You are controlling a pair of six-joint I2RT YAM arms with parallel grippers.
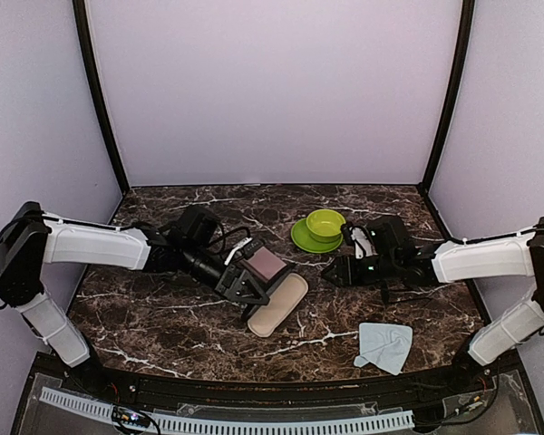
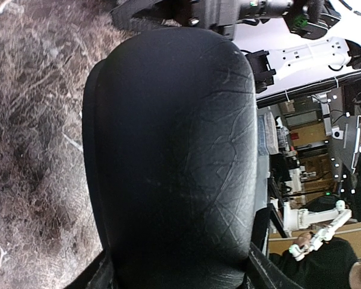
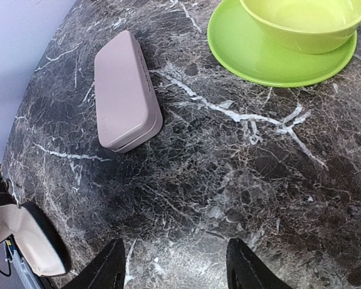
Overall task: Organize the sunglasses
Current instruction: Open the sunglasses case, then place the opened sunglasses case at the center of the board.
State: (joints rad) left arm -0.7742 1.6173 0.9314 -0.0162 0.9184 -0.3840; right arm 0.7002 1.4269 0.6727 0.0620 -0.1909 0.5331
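Observation:
My left gripper [image 1: 243, 285] is shut on the black oval case [image 1: 265, 265] and holds it tilted above the table, just in front of the pink rectangular case [image 1: 278, 305]. In the left wrist view the black case [image 2: 168, 150] fills the frame between my fingers. My right gripper [image 1: 330, 272] is open and empty, low over bare marble to the right of the pink case [image 3: 125, 93]; its fingertips [image 3: 114, 259] stand wide apart. A corner of the held case [image 3: 33, 238] shows at the lower left of the right wrist view. I cannot make out either pair of sunglasses in any view.
A green bowl [image 1: 325, 223] stands on a green plate [image 1: 306, 238] at the back centre, just behind my right gripper. A light blue cloth [image 1: 385, 346] lies at the front right. Purple walls close in the table on three sides.

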